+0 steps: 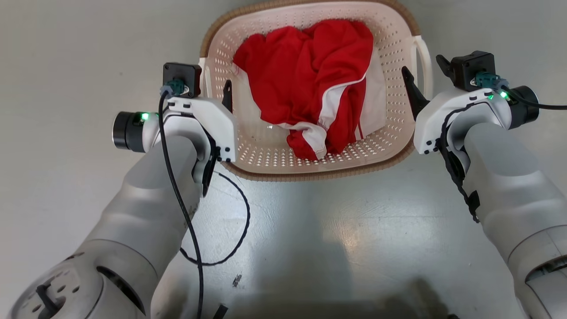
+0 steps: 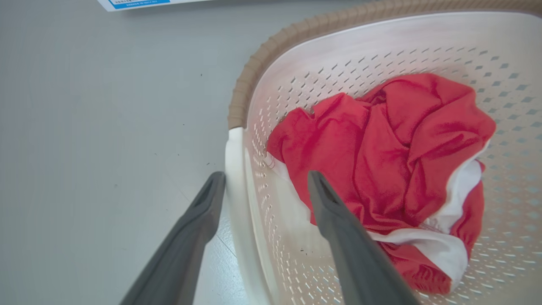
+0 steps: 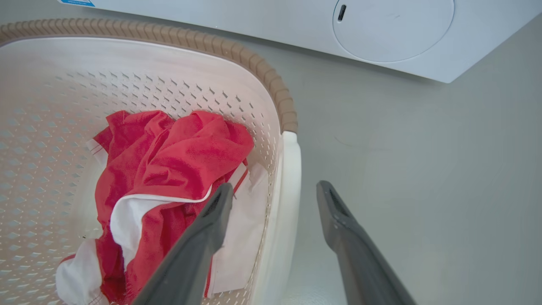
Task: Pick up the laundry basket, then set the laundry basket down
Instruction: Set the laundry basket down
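The laundry basket, cream-white and perforated with a brown woven-look rim, stands on the grey floor with a crumpled red and white garment inside. My left gripper is open and straddles the basket's left white handle: one finger is outside the wall, the other inside beside the garment. My right gripper is open in the same way around the right handle, its inner finger over the garment. In the wrist views the left gripper and the right gripper each leave a gap to the handle.
A big white washing machine with a round door stands just beyond the basket. A black cable loops on the floor under my left forearm. A white label with a blue band is on the machine's front at the far left.
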### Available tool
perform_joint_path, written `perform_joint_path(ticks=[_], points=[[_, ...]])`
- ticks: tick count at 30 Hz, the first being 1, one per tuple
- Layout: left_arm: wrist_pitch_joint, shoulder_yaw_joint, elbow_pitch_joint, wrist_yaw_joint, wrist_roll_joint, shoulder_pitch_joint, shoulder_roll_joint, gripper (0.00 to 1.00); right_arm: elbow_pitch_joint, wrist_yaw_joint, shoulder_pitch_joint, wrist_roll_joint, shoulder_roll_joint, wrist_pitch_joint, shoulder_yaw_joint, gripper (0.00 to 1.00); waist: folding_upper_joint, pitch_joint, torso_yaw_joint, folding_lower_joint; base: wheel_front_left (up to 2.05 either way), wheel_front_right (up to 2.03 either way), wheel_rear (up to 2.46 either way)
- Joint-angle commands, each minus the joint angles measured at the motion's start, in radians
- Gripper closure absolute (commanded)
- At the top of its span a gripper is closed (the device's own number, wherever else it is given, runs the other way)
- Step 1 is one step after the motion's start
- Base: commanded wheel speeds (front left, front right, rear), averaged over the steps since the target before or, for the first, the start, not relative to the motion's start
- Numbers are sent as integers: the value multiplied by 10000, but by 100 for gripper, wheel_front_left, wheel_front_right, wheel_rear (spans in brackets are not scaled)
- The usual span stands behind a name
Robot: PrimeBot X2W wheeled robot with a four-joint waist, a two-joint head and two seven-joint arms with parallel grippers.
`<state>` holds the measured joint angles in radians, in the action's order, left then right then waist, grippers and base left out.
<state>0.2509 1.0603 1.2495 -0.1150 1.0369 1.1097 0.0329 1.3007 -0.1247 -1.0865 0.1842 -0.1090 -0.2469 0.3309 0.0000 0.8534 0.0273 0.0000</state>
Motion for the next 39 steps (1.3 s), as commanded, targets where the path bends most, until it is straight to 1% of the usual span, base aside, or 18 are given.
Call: perform_joint_path(ticks=[1, 10, 16, 25, 28, 29, 34, 39], points=[[103, -89, -44, -89, 44, -325, 174, 0, -100, -60, 594, -110, 194, -116, 51, 0, 0, -166, 2, 0, 0, 0, 0], [107, -188, 63, -83, -27, -575, 174, 0, -100, -60, 894, -180, 254, -136, -223, 0, 0, -934, -51, 0, 0, 0, 0], [107, -526, -137, -105, -146, -916, 200, 0, -357, -60, 1309, -207, 220, -145, -409, 0, 0, -1779, -22, 0, 0, 0, 0], [108, -1594, -1235, -285, -882, -2124, 482, 0, -1171, -60, 2462, -259, 23, -147, -897, 0, 0, -3459, 88, 0, 0, 0, 0], [108, -1970, -1502, -309, -1186, -2692, 617, 0, -1482, -60, 2950, -315, 53, -148, -1047, 0, 0, -4113, 72, 0, 0, 0, 0], [108, -2224, -1695, -327, -1408, -3062, 695, 0, -1713, -60, 3290, -372, 62, -148, -1176, 0, 0, -4543, 58, 0, 0, 0, 0], [108, -2800, -2105, -289, -1919, -4022, 811, 0, -2292, -60, 4154, -548, 97, -148, -1530, 0, 0, -5560, 24, 0, 0, 0, 0], [108, -3448, -2597, -294, -2431, -4823, 934, 0, -2880, -60, 4866, -813, 110, -148, -1907, 0, 0, -6343, 24, 0, 0, 0, 0]])
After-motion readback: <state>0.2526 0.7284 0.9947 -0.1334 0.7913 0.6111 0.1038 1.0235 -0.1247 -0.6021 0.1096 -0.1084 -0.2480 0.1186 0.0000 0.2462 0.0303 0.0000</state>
